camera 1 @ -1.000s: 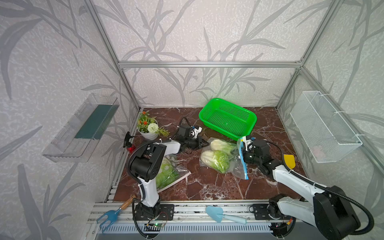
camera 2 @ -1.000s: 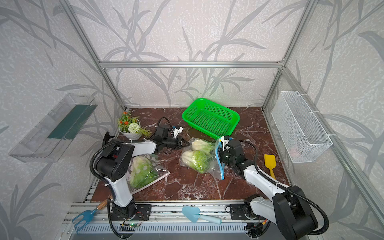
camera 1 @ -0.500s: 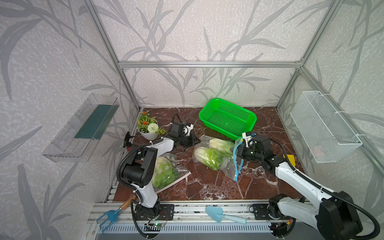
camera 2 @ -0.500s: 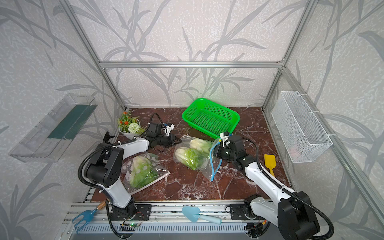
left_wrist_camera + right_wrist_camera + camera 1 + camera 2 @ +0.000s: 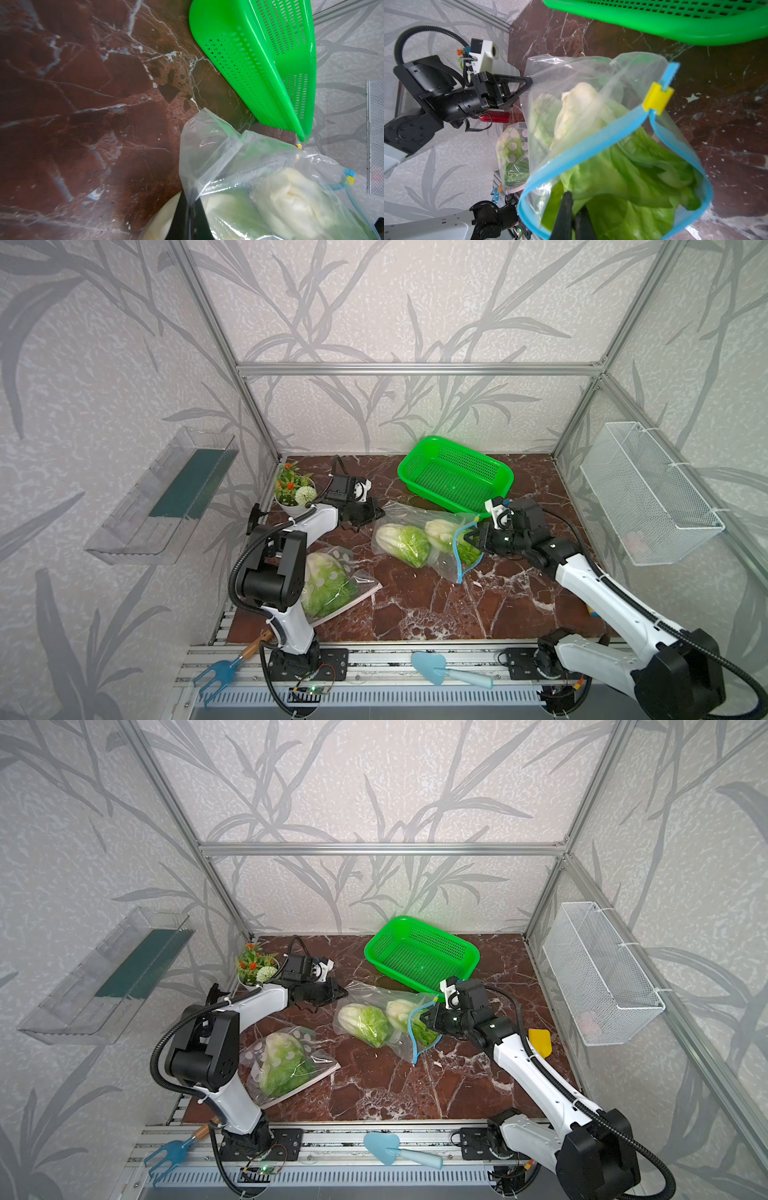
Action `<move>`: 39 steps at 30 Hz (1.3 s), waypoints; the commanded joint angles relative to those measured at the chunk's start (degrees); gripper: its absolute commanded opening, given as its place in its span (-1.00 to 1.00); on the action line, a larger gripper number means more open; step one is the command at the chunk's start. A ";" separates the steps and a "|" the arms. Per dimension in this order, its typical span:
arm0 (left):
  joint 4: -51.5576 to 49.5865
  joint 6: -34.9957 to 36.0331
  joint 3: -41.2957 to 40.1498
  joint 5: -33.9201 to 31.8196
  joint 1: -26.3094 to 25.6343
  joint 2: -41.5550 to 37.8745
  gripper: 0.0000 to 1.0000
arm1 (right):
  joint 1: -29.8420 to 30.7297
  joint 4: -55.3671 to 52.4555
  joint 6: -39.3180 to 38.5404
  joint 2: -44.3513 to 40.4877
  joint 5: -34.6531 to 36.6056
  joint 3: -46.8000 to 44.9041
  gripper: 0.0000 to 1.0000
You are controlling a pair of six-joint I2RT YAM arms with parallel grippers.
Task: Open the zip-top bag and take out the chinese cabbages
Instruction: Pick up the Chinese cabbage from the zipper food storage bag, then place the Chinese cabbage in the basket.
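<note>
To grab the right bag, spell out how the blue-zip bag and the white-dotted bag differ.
The blue-zip bag is plain clear; the white-dotted bag bears white dots. The blue-zip bag holds two cabbages, the white-dotted bag one. The left hand pinches the blue-zip bag's closed end; the white-dotted bag lies ungripped. Both are see-through.

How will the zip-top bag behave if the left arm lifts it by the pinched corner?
Probably floppy: the zip-top bag film creases where the fingers of the left gripper pinch its corner. Likely heavy for thin film: two chinese cabbages fill it. Its mouth gapes, so they might slide out.
</note>
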 commanded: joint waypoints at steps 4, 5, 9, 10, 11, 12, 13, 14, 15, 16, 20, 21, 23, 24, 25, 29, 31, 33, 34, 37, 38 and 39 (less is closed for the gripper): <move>-2.88 2.25 1.02 -1.73 1.75 0.67 -1.00 | 0.10 -8.46 -6.71 -3.97 0.48 6.12 -0.99; -3.11 2.52 1.18 -1.53 1.80 0.74 -1.00 | -0.03 -9.28 -7.59 -4.31 0.64 6.86 -1.00; -3.85 3.38 2.14 -0.62 2.30 1.71 -1.00 | -2.40 -12.48 -9.85 -7.24 3.59 9.98 -1.00; -3.85 3.45 2.29 -0.15 2.49 1.96 -1.00 | -3.34 -12.30 -10.55 -8.06 3.94 10.19 -1.00; -3.84 3.44 2.42 0.04 2.60 2.09 -1.00 | -4.36 -12.80 -11.33 -8.40 3.93 10.86 -1.00; -3.84 3.47 2.51 0.37 2.83 2.09 -1.00 | -5.76 -14.05 -12.11 -8.35 3.62 11.99 -1.00; -4.02 3.64 2.60 0.45 2.96 2.06 -1.00 | -7.16 -15.46 -13.06 -8.11 3.10 13.26 -1.00; -4.18 3.80 2.56 0.49 3.08 2.03 -1.00 | -8.21 -16.01 -13.56 -8.07 3.06 14.03 -1.00; -4.20 4.07 2.54 0.61 3.20 2.01 -1.00 | -8.95 -15.57 -14.06 -7.98 3.36 14.57 -1.00; -4.20 4.23 2.48 0.62 3.29 2.02 -1.00 | -9.57 -14.64 -14.78 -7.47 3.89 15.25 -1.00; -3.92 4.18 2.61 1.46 3.41 2.25 -1.00 | -10.71 -6.53 -15.71 -0.96 4.39 17.99 -1.00; -3.98 4.18 2.56 1.43 3.47 2.28 -1.00 | -10.71 -4.49 -15.62 1.99 3.59 19.56 -1.00; -4.00 4.43 2.48 1.45 3.41 2.12 -1.00 | -10.71 -3.77 -17.04 7.93 2.44 24.36 -1.00; -4.02 4.53 2.48 1.32 3.42 1.94 -1.00 | -10.70 -3.59 -18.12 10.78 2.29 27.32 -1.00; -4.02 4.53 2.43 1.30 3.42 2.00 -1.00 | -10.71 -2.38 -18.66 13.19 2.37 29.35 -1.00; -4.08 5.06 2.65 1.43 3.51 2.18 -1.00 | -10.84 3.13 -19.98 22.80 4.86 34.24 -1.00; -4.06 5.25 2.65 1.49 3.48 2.16 -1.00 | -11.14 5.90 -20.69 28.46 4.81 37.07 -1.00; -4.13 5.41 2.57 1.68 3.57 2.28 -1.00 | -11.15 8.94 -20.98 33.51 4.58 39.78 -1.00; -4.11 5.49 2.60 1.69 3.56 2.32 -1.00 | -11.22 10.35 -20.75 37.32 3.79 41.20 -1.00; -4.00 5.71 2.38 1.67 3.60 2.19 -1.00 | -11.48 14.52 -19.60 45.10 -1.80 45.36 -1.00; -4.01 5.84 2.31 1.67 3.58 2.03 -1.00 | -11.50 15.21 -19.23 46.98 -2.94 46.61 -1.00; -4.03 5.89 2.41 1.65 3.64 2.00 -1.00 | -11.50 16.00 -19.20 48.69 -4.43 47.71 -1.00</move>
